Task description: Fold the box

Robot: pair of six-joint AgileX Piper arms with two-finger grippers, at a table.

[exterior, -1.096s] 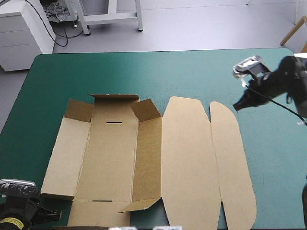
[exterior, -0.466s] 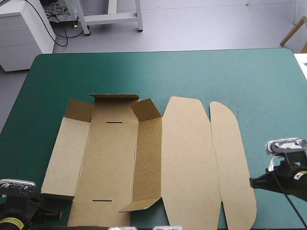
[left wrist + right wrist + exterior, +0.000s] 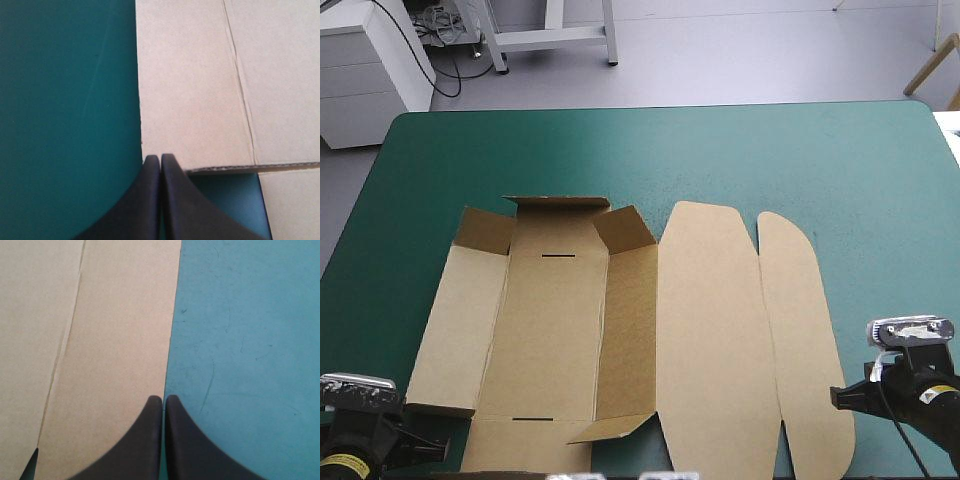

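found box (image 3: 620, 330) mostly flat on teal-green cover (image 3: 720, 150), far flaps raised. saw left gripper (image 3: 160, 158) pinched closed at its left edge, right gripper (image 3: 163, 399) likewise opposite.

Brown box (image 3: 710, 330) w/ 2 black slit marks (image 3: 558, 257) on plain teal-green cover (image 3: 720, 150).

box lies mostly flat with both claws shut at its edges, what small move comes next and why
Probably slide the left claw under the outer edge of the box's left side panel and tip it up. The shut tip sits right at that panel's near corner, the panel lies nearly flat, and the right claw only hovers at the lid flap's edge.
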